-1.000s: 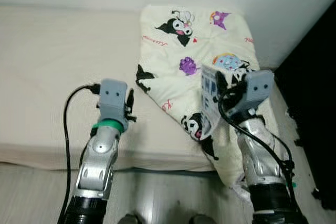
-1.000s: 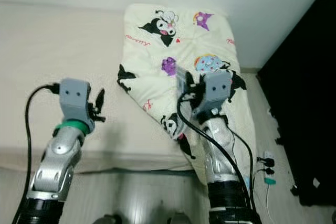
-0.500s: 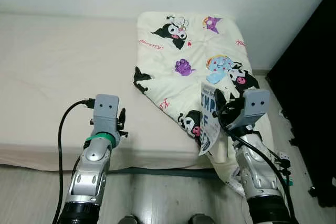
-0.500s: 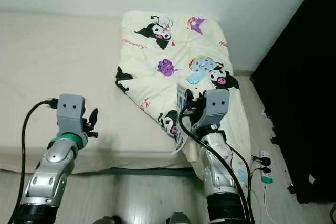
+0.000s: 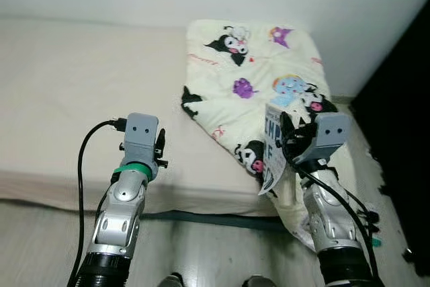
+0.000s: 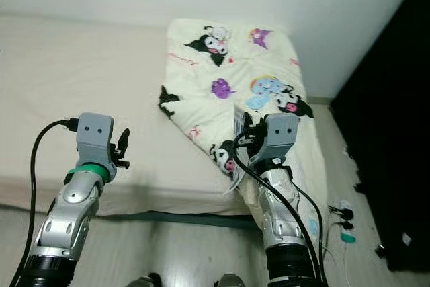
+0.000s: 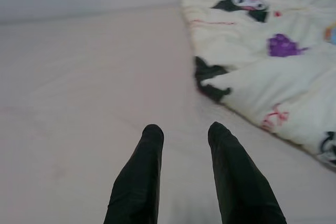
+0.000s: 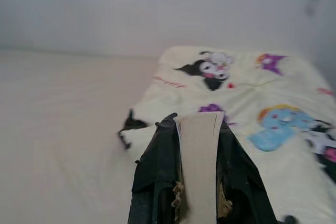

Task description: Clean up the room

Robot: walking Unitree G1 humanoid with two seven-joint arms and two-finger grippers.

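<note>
Bed (image 5: pixel 60 85) on our left, our left gripper (image 7: pixel 184 132) parted and empty over it; blanket (image 5: pixel 262 78) in the middle; our right gripper (image 8: pixel 195 121) clenches a book (image 5: pixel 273 147) (upright, near the mattress edge). Next, we judge, a place to stow it

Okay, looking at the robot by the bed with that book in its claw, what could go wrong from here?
1. The right claw pinches the thick white book with blue lettering only by its edge, so the book hangs down and may slip out.
2. The cream cartoon-print quilt droops off the bed's corner beside the right arm, so it could snag and get dragged.
3. The open left claw hovers well above the beige mattress but might scrape it if lowered.
</note>
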